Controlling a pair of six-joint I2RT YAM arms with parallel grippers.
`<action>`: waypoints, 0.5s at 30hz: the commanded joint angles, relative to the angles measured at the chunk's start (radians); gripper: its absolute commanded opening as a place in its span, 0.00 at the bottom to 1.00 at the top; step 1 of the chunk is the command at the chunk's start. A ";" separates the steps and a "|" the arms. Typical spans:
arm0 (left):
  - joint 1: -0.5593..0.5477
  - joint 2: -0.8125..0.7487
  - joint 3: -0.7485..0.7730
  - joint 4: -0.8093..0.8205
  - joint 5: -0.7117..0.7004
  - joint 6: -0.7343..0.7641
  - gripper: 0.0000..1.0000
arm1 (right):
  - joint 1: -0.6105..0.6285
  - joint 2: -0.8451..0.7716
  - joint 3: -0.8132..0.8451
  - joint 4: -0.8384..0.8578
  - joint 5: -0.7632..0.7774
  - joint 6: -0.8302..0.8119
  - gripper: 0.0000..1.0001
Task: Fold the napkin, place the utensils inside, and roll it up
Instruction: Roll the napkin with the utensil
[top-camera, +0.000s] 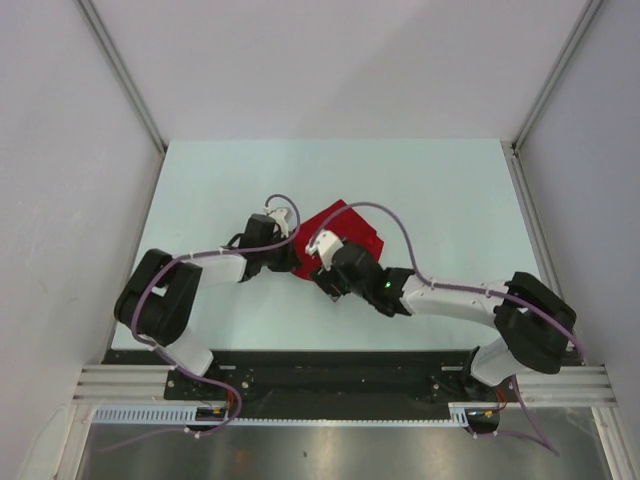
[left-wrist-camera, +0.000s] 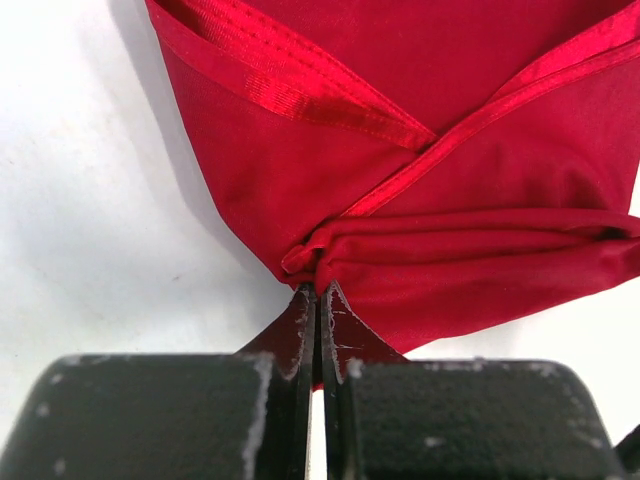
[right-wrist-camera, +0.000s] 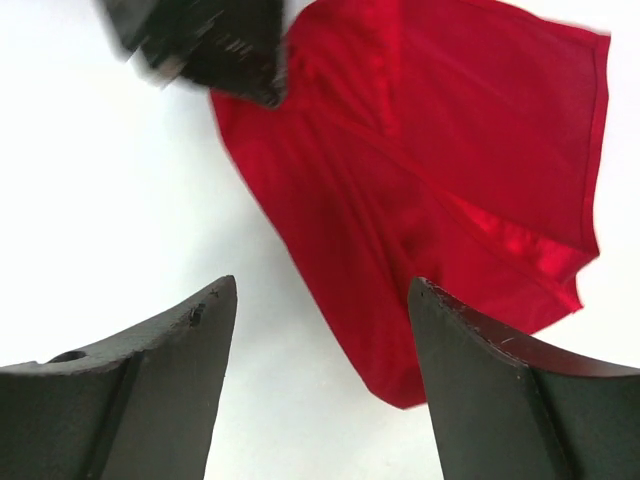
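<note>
Looking down from above, we see the napkin near the middle of the table, well apart from all four edges. Wide bands of pale surface lie between it and the far, left and right edges. Both arms reach in from the near edge and meet at the cloth's near side.

The left gripper has its jaws pressed together on a bunched corner of the napkin, where several folded layers come to one point. Two shiny hemmed edges cross just beyond this corner.

The right gripper stands with its fingers wide apart and holds nothing. White table shows between them. The napkin's lower point comes very near to the inner side of one finger; whether it touches, we cannot tell. On its far side the cloth ends in a straight hemmed edge.
</note>
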 joint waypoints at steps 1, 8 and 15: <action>0.012 0.029 0.046 -0.129 0.031 -0.009 0.00 | 0.095 0.077 -0.040 0.188 0.251 -0.225 0.73; 0.023 0.072 0.095 -0.188 0.051 -0.016 0.00 | 0.158 0.215 -0.044 0.228 0.296 -0.282 0.59; 0.029 0.083 0.115 -0.203 0.063 -0.010 0.00 | 0.158 0.292 -0.052 0.266 0.316 -0.314 0.48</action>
